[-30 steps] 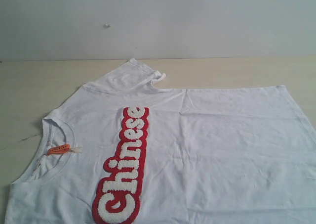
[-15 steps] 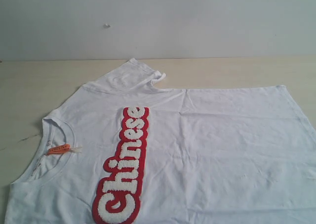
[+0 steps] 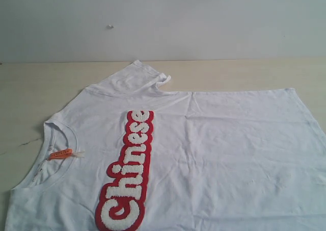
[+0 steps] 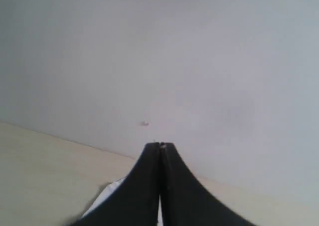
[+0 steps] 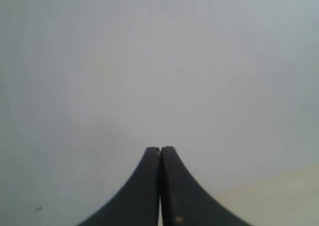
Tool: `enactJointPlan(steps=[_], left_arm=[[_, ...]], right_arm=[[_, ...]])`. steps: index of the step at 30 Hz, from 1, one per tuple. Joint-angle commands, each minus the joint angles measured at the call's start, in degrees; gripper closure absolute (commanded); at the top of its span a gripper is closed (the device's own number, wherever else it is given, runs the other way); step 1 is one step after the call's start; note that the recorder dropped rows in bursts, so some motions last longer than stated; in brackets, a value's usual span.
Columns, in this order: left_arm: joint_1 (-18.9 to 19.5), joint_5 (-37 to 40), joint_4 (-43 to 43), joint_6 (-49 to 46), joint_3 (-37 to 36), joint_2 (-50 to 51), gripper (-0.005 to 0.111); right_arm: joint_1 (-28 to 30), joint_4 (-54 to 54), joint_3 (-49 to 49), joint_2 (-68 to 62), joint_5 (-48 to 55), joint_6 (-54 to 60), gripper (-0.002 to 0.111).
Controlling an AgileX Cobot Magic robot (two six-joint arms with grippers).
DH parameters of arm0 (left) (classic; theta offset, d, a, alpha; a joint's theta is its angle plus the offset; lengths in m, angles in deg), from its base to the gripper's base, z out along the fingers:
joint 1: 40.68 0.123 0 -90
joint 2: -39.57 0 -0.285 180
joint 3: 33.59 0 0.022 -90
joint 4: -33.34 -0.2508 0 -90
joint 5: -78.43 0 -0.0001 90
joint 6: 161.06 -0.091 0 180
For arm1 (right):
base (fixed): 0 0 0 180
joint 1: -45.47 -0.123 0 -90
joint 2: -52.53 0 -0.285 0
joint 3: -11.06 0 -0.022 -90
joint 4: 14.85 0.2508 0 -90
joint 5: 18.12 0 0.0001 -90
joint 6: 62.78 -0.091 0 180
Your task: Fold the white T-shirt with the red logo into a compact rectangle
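The white T-shirt (image 3: 219,154) lies spread flat on the pale wooden table (image 3: 30,88), neck to the left with its orange neck tag (image 3: 60,153), one sleeve (image 3: 135,78) pointing to the far side. The red logo (image 3: 127,172) reading "Chinese" runs down the chest toward the near edge. Neither gripper appears in the exterior view. In the left wrist view my left gripper (image 4: 160,146) is shut with nothing held, raised, aimed at the wall; a corner of the white T-shirt (image 4: 107,195) shows below it. My right gripper (image 5: 160,149) is likewise shut and empty, facing the wall.
A plain grey-white wall (image 3: 204,22) rises behind the table's far edge, with a small mark (image 3: 110,26) on it. Bare table shows to the left of the shirt and along the far side.
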Motion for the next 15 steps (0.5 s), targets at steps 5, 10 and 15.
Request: enactJointPlan(steps=[5, 10, 15], left_arm=[[-3.74, 13.22, 0.67, -14.53, 10.29, 11.41, 0.107], [-4.51, 19.64, 8.48, -29.00, 15.19, 18.12, 0.107], [-7.82, 24.44, 19.77, -47.02, 17.82, 25.27, 0.107]], right_arm=[[-3.08, -0.42, 7.27, -7.10, 6.74, 10.26, 0.108], [-7.32, -0.42, 12.33, -13.19, 15.95, 19.09, 0.108], [-10.72, -0.42, 16.22, -19.45, 23.16, 24.65, 0.108]])
